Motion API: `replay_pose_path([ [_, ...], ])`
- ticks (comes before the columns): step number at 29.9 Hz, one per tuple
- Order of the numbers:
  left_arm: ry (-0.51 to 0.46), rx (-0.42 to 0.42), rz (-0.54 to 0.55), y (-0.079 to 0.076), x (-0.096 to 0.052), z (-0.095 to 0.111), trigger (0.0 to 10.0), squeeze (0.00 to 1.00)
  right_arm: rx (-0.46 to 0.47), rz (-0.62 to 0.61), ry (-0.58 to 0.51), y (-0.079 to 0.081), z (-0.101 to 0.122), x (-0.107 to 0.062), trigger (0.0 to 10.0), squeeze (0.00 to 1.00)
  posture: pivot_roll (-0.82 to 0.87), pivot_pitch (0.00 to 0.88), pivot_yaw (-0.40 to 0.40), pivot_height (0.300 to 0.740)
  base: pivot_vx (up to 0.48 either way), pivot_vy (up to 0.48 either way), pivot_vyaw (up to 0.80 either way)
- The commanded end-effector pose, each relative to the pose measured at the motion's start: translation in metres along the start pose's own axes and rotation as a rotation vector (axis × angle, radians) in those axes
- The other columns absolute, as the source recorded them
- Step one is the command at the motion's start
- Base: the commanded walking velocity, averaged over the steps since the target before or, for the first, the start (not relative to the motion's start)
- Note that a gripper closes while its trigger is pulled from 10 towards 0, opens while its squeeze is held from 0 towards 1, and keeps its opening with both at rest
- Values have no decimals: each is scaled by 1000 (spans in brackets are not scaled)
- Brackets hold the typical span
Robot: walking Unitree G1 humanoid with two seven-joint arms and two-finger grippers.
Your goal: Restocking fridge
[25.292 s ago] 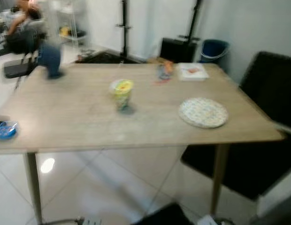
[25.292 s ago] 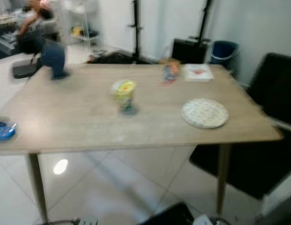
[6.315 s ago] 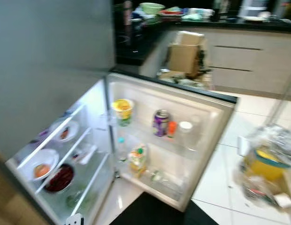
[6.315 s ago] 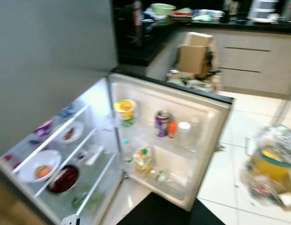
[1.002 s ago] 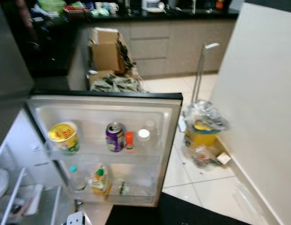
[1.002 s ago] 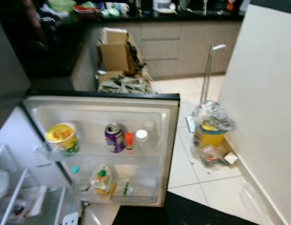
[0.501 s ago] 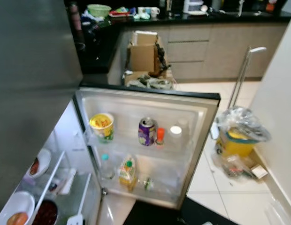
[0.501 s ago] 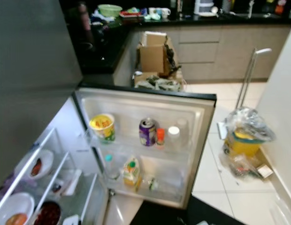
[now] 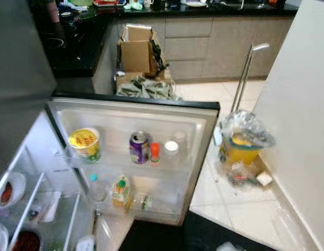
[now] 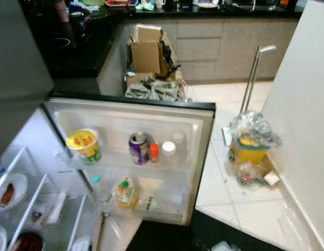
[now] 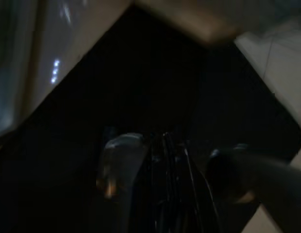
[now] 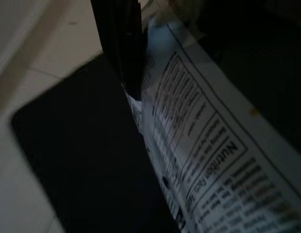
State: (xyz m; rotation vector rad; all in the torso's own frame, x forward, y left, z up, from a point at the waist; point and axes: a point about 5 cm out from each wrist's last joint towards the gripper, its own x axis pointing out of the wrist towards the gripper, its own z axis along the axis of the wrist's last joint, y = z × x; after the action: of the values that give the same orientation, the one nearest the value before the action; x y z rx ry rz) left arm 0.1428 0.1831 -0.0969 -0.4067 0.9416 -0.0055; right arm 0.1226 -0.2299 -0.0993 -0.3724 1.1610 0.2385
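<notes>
Since the fridge stands open, stocking can go on
Fridge door (image 9: 201, 136): swung wide at centre frame, shelves part full
Upper door shelf: noodle cup (image 9: 84, 144), purple can (image 9: 139, 147), small orange bottle (image 9: 154, 152), white-capped jar (image 9: 171, 148)
Lower door shelf: juice carton (image 9: 120, 191) beside a clear bottle (image 9: 95, 188)
Right claw (image 12: 122, 43): fingers together, clamped on a printed packet (image 12: 204, 150), low over the dark mat (image 12: 87, 165)
Left claw (image 11: 166, 184): dark; cannot tell its state
Progress: packet not yet shelved, judged the step in hand
</notes>
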Motion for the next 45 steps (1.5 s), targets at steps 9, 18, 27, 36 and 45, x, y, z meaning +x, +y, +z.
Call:
replay_pose_path([
  [9, 30, 4, 39, 9, -5, -9, 10000, 0, 0, -19, -53, -1, 15, 2, 10000, 0, -55, 9, -13, 740, 0, 0, 259],
  [18, 30, 12, 33, 8, -5, -8, 10000, 0, 12, -39, -120, -3, 27, 2, 10000, 0, -56, 6, -8, 740, 0, 0, 0],
  [27, 35, 20, 25, 6, -4, -8, 10000, 0, 13, -28, -119, -3, 28, 2, 10000, 0, -58, 7, -8, 740, 0, 0, 0],
  [36, 44, 24, 23, 6, -4, -11, 10000, 0, 31, 17, -102, 3, 20, 2, 10000, 0, -57, 8, -10, 740, 0, 0, 533],
  [45, 47, 29, 20, 5, -4, -12, 10000, 0, 38, -14, -100, 0, 20, 2, 10000, 0, -57, 9, -11, 740, 0, 0, 178],
])
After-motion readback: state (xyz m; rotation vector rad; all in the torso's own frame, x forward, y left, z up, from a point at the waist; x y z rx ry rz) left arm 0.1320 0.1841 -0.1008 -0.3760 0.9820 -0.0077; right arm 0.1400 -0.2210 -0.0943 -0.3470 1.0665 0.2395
